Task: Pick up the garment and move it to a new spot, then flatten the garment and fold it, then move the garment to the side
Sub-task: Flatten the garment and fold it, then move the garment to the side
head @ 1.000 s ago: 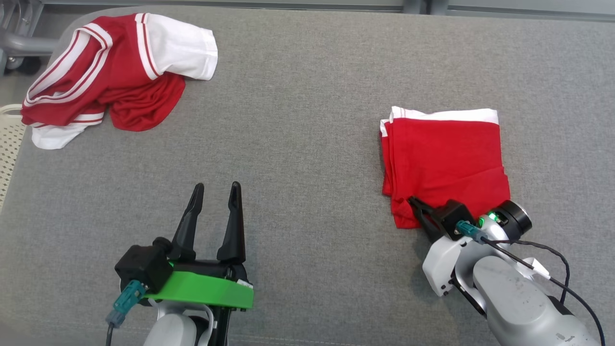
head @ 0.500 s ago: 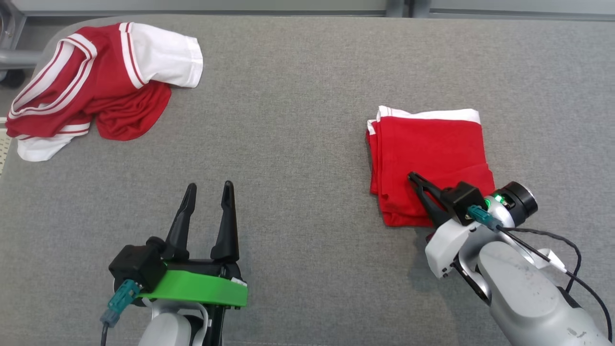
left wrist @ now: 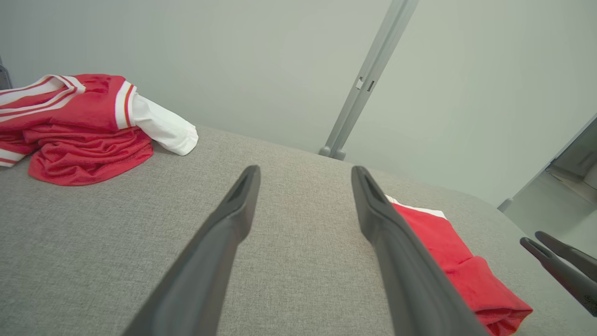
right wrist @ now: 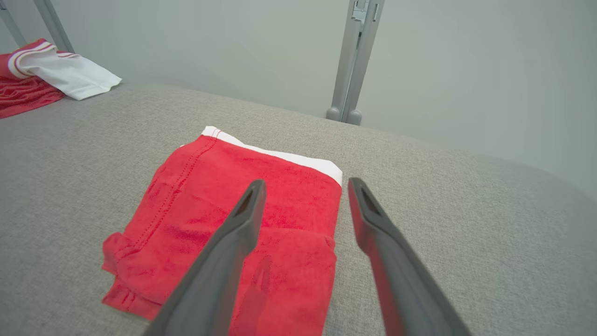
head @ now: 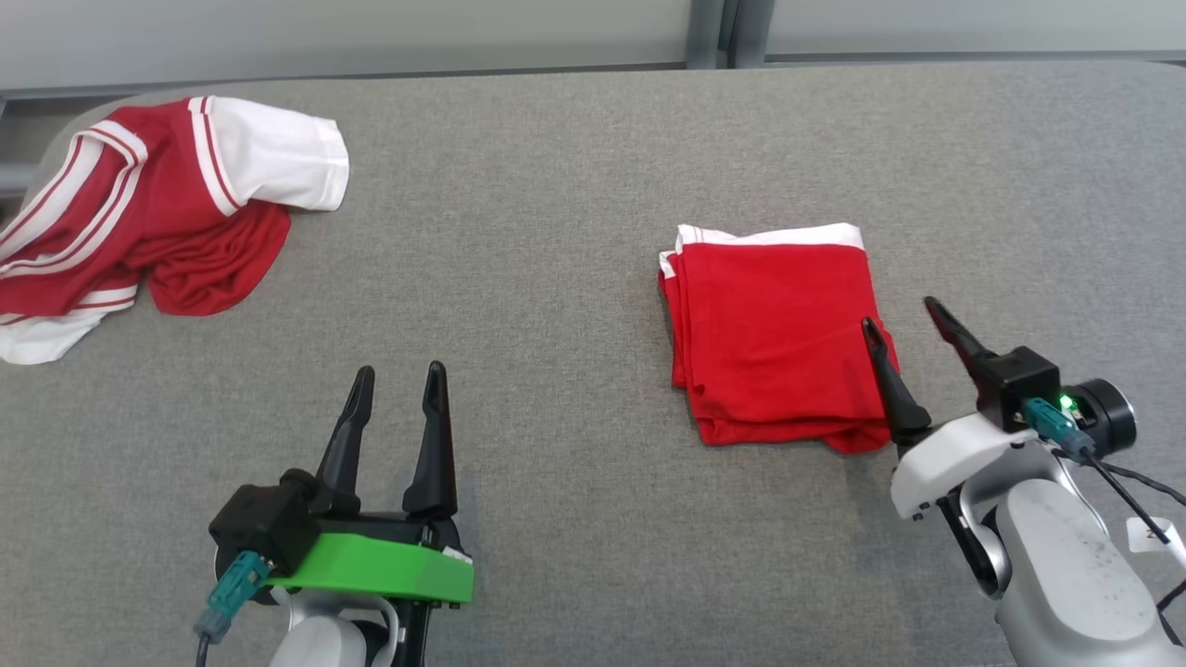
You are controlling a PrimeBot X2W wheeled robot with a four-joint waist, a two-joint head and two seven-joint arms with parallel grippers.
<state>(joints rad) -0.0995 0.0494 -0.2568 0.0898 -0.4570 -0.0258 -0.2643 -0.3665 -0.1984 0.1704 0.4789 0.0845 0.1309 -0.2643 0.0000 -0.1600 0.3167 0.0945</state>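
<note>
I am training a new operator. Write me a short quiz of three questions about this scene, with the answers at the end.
1. True or false: the right gripper is shut on the folded red garment.
2. Where on the grey table lies the crumpled red-and-white garment? A) far left corner B) beside the right gripper C) on the folded red garment
3. Fill in: the jaws of the left gripper stand ___.
Key: 1 false, its jaws are open and hold nothing; 2 A; 3 open.
</note>
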